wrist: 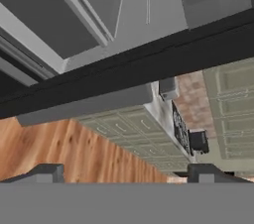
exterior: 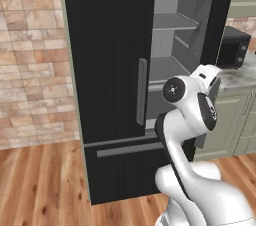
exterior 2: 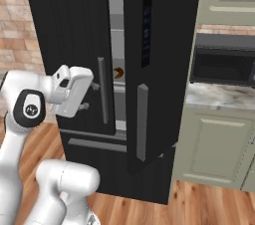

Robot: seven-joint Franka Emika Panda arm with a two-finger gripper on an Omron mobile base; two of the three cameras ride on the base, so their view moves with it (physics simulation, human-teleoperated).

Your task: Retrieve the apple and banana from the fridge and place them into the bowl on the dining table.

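Gripper [wrist: 124,171] — jaws parted — level before the fridge [exterior 2: 74,30]

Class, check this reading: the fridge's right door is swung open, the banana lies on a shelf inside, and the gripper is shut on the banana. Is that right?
Not quite. The gripper holds nothing: the hand view shows its fingertips apart and empty. The rest stands: in the right base view the banana lies inside the fridge, behind the open door.

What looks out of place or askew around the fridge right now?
Nothing looks spilled or damaged. The fridge has its right door swung partly open, with the banana visible on a shelf through the gap. The gripper sits by the right door handle.
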